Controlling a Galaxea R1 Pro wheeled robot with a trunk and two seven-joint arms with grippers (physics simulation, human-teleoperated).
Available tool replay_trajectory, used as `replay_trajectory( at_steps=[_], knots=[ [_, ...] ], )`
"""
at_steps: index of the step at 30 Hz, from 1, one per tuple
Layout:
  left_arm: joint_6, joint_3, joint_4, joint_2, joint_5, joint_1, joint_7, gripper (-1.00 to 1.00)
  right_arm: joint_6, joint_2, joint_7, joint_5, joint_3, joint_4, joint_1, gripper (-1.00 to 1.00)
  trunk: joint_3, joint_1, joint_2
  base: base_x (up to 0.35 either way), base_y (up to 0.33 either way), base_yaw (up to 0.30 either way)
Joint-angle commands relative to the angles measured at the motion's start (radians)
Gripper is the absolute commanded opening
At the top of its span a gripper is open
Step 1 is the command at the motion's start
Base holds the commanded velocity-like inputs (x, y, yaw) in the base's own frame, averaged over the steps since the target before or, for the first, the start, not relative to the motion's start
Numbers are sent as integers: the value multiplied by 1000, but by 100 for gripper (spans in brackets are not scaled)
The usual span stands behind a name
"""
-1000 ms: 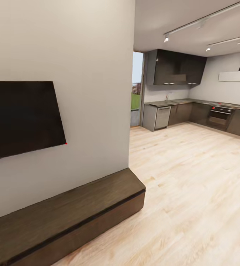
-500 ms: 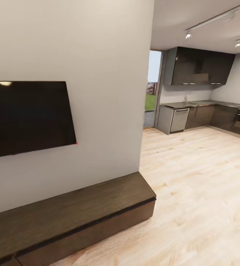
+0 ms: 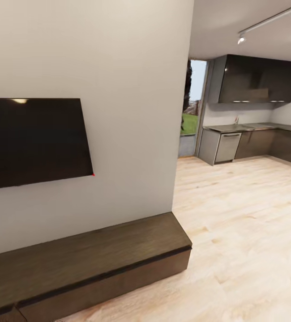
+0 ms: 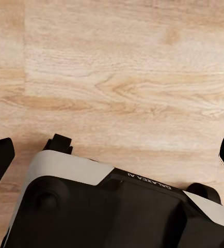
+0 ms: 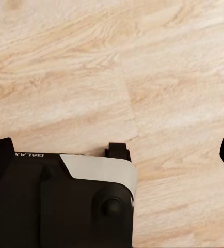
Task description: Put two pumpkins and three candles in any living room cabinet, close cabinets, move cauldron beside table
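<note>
View has swung left; cabinet (image 3: 96, 264) cut off at left.

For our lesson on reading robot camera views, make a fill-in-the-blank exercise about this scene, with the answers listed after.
1. The cabinet stands directly under the wall-mounted ____.
2. The cabinet's front panels are all ____.
3. Both wrist cameras look down at the light ____ floor.
4. Beyond the wall's corner lies the ____, with dark cupboards.

Answers: television; closed; wooden; kitchen

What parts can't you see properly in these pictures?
- Cabinet: its left end is cut off by the head view's edge.
- TV: its left side is cut off there too.
- Left gripper and right gripper: only the dark fingertips show at the wrist views' side edges.
- Kitchen: too far for small details.
</note>
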Motion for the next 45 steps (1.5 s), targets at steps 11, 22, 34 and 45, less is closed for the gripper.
replay_trajectory(
  at_steps=[11, 22, 34, 45],
  knots=[
    [6, 5, -2, 0, 3, 0, 4, 100, 7, -1, 0, 4, 1, -3, 0, 100, -1, 0, -1, 197, -85, 285],
    [6, 5, -2, 0, 3, 0, 4, 100, 7, 0, 0, 4, 1, -3, 0, 100, -1, 0, -1, 60, -198, 288],
    [7, 5, -2, 0, 3, 0, 4, 100, 7, 0, 0, 4, 1, -3, 0, 100, -1, 0, -1, 56, -294, 289],
    [8, 5, -2, -2, 3, 0, 4, 100, 7, 0, 0, 4, 1, -3, 0, 100, -1, 0, -1, 144, -302, 248]
  ],
)
